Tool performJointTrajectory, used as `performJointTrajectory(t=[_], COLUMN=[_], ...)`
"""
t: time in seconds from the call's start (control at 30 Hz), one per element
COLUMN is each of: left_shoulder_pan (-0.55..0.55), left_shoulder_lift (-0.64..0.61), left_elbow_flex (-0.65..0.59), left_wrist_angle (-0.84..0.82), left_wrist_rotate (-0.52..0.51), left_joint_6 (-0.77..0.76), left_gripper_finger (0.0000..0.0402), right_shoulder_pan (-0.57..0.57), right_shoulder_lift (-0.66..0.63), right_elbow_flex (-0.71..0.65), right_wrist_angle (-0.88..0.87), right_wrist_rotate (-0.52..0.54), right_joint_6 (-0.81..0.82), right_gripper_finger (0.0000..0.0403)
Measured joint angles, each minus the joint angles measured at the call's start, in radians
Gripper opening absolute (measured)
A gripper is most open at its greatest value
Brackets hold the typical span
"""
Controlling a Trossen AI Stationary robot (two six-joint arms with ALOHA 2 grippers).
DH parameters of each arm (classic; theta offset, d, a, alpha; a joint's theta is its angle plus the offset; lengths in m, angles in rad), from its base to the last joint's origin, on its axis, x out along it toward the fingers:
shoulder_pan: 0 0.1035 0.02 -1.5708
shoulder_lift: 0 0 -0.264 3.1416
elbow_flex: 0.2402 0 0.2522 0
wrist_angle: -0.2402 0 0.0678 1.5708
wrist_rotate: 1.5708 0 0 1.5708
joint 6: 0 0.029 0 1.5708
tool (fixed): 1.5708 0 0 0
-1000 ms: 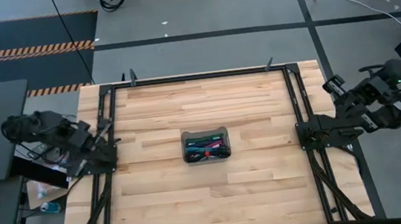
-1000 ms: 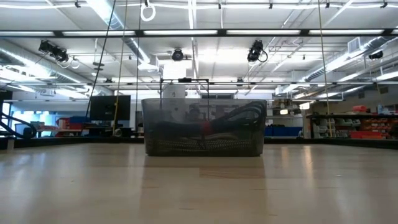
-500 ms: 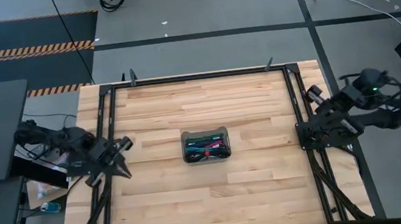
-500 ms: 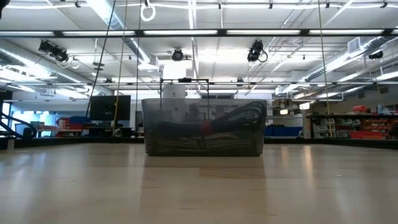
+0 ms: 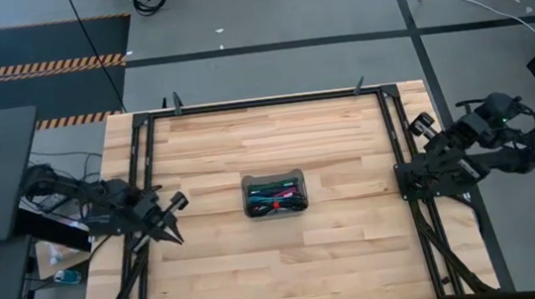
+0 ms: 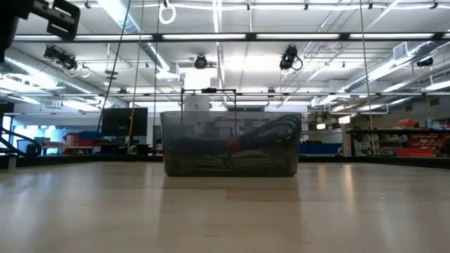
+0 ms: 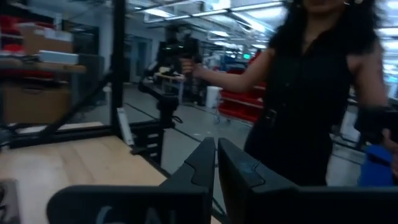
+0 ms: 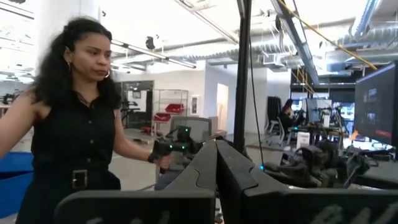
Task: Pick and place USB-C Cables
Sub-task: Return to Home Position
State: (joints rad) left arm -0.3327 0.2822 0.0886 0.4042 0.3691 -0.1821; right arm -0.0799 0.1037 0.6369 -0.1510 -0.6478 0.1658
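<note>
Pale wood table (image 5: 348,251), one. Translucent grey tray (image 5: 272,176) at its centre, holding the USB-C cables (image 5: 278,201) in a tangled bundle, with green, red, black and teal strands visible. Left gripper (image 7: 215,147) over the table's left edge, slightly nearer than the tray, fingers pressed together, nothing held. Right gripper (image 8: 216,147) at the right edge, well apart from the tray, fingers likewise together, nothing held. Person in a black sleeveless top (image 8: 71,134) standing at the table's near side.
</note>
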Motion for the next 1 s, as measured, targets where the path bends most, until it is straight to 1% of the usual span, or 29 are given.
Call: performJointTrajectory(t=[0.07, 0.17, 0.23, 0.33, 0.4, 0.47, 0.53, 0.63, 0.77, 0.87, 0.93, 0.97, 1.0], left_shoulder_pan=[0.035, 0.123, 0.191, 0.290, 0.343, 0.380, 0.404, 0.421, 0.420, 0.419, 0.419, 0.419, 0.419], left_shoulder_lift=[-0.016, -0.030, -0.036, -0.035, -0.035, -0.036, -0.034, -0.034, -0.034, -0.034, -0.034, -0.034, -0.034], left_elbow_flex=[-0.003, -0.003, -0.003, -0.003, -0.003, 0.006, 0.026, 0.070, 0.125, 0.152, 0.164, 0.167, 0.169], left_wrist_angle=[-0.016, -0.048, -0.065, -0.082, -0.067, -0.061, -0.075, -0.141, -0.223, -0.240, -0.239, -0.241, -0.245], left_wrist_rotate=[-0.002, -0.008, -0.046, -0.115, -0.118, -0.098, -0.066, -0.015, 0.000, 0.000, 0.000, 0.000, 0.000], left_joint_6=[-0.021, -0.016, -0.008, 0.005, 0.019, 0.030, 0.037, 0.037, 0.043, 0.079, 0.094, 0.098, 0.098], left_gripper_finger=[0.0025, 0.0025, 0.0025, 0.0025, 0.0025, 0.0025, 0.0025, 0.0025, 0.0025, 0.0025, 0.0025, 0.0025, 0.0025], right_shoulder_pan=[0.000, 0.000, 0.000, 0.000, 0.000, 0.000, 0.000, 0.000, 0.000, 0.000, 0.000, 0.000, 0.000], right_shoulder_lift=[-0.005, -0.007, -0.007, -0.007, -0.007, -0.007, -0.008, -0.009, -0.023, -0.067, -0.101, -0.098, -0.095], right_elbow_flex=[0.000, 0.000, 0.000, 0.000, 0.000, 0.002, 0.025, 0.070, 0.092, 0.048, -0.013, -0.039, -0.056], right_wrist_angle=[-0.003, -0.015, -0.043, -0.121, -0.153, -0.185, -0.250, -0.342, -0.461, -0.446, -0.373, -0.323, -0.318], right_wrist_rotate=[0.000, 0.009, 0.062, 0.179, 0.223, 0.231, 0.231, 0.228, 0.215, 0.199, 0.168, 0.151, 0.148], right_joint_6=[0.000, 0.000, -0.002, -0.051, -0.084, -0.104, -0.110, -0.109, -0.112, -0.098, -0.109, -0.116, -0.119], right_gripper_finger=[0.0006, 0.0006, 0.0006, 0.0006, 0.0006, 0.0006, 0.0005, 0.0005, 0.0005, 0.0005, 0.0005, 0.0005, 0.0005])
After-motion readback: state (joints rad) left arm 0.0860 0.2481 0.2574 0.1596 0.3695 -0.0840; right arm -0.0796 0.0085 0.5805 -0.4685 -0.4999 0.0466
